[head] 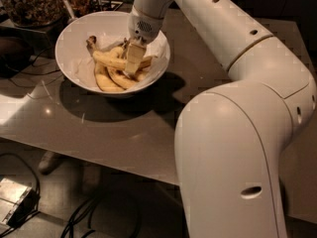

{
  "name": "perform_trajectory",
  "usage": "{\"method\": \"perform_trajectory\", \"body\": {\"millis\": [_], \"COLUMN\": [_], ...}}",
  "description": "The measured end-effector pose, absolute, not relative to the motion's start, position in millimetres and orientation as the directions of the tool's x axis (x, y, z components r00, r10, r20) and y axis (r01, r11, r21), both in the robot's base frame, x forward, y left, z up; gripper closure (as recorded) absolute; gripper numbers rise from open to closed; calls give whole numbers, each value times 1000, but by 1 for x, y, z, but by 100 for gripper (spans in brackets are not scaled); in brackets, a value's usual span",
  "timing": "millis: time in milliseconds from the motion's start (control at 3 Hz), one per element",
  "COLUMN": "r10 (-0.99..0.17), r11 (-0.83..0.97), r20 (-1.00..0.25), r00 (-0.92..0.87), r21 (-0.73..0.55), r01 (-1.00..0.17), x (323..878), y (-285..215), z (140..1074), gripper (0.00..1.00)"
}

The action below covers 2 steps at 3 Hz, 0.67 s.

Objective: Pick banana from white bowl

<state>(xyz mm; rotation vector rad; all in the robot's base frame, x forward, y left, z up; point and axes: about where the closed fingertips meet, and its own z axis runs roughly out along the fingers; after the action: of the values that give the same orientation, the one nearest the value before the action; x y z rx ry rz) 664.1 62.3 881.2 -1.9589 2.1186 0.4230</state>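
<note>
The white bowl [74, 38] stands on the table at the upper left and holds several bananas. The longest, nearly straight pale-yellow banana [110, 60] lies across the top of the pile, its dark stem end pointing to the left. Shorter curved bananas [108, 82] lie under it. My gripper [132, 59] reaches down into the bowl from the upper right and is at the right part of the long banana, touching the pile. The arm hides the bowl's far right rim.
A grey table [124, 128] carries the bowl. A glass jar with dark filling [29, 4] stands behind the bowl at the far left. My big white arm [233, 133] fills the right side. Cables and a small box [15, 202] lie on the floor.
</note>
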Motion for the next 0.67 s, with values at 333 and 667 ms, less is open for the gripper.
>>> {"method": "perform_trajectory", "body": {"millis": [333,667], "r10": [-921,-894], "r11": [69,52], "r20": [-382,-446], "r00": [-75,-31], "r21": [30,-34], "r01": [-997,-998], "x": [669,652], "y": [68,63], "z": [883,908], "gripper": [100,100]}}
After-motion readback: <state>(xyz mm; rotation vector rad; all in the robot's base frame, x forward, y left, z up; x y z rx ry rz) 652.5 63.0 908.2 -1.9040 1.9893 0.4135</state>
